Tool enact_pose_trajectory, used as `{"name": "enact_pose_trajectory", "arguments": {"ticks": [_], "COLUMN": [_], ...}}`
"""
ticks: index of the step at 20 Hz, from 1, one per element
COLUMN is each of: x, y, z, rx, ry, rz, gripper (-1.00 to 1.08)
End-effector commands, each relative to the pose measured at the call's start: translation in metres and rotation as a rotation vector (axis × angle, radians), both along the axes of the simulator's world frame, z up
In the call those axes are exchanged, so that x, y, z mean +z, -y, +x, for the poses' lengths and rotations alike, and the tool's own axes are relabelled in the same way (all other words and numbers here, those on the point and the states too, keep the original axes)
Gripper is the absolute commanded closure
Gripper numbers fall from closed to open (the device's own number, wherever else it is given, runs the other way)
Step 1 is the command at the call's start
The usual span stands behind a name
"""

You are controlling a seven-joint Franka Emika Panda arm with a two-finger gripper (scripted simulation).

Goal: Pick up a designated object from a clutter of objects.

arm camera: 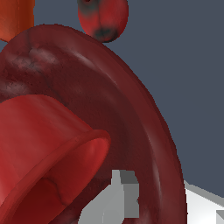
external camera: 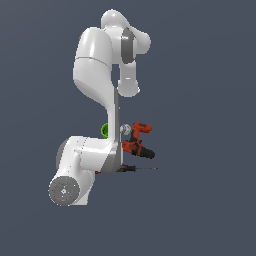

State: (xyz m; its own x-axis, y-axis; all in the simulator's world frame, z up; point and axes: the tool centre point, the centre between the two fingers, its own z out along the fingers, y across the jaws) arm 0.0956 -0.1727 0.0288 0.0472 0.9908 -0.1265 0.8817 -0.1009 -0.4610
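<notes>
The white, glossy, jointed robot arm (external camera: 95, 100) is seen in the exterior view folded low over a small group of items on a plain dark grey-blue ground; its wrist and pincer are hidden behind its own links in that view.

Beside the arm, toward the exterior view's right, an orange-and-black power drill (external camera: 138, 142) is shown lying with its handle raised. A tiny pale ball (external camera: 125, 129) is seen just beside the drill, close against the arm's edge. A sliver of a bright green cup (external camera: 105, 130) is visible at the arm's other edge, mostly covered by the arm. Below the drill, a thin screwdriver with a dark shaft (external camera: 137, 168) is shown lying flat, its shaft pointing toward the exterior view's right; its handle end is largely hidden by the arm.

In the wrist view, the frame is filled by the wide, shallow, dark red round bowl (arm camera: 109, 105), seen at very close range, its broad rim curving across the picture. A brighter red cup-like piece (arm camera: 48, 144) is seen lying on its side in front of the bowl's hollow, its open mouth turned toward the camera. A small rounded red-and-black object (arm camera: 103, 17) is seen past the bowl's rim, and an orange surface (arm camera: 15, 17) appears at the frame's corner.

One grey fingertip (arm camera: 116, 199) of the pincer is shown against the bowl's inner wall, with a pale part on the rim's outer side. Whether the bowl is clamped cannot be told.
</notes>
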Motion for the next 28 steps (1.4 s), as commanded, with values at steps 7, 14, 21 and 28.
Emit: {"name": "enact_pose_trajectory", "arguments": {"ticks": [7,14,21,28], "x": [0.025,0.081,0.154,0.226], "y": [0.0,-0.002,-0.003,-0.005], "z": [-0.003,-0.01,-0.018,-0.026], "rx": [0.0,0.0,0.0,0.0], "ry": [0.001,0.001,0.001,0.001], "rz": [0.0,0.0,0.0,0.0], "gripper": [1.08,1.08,1.08,1.08]}}
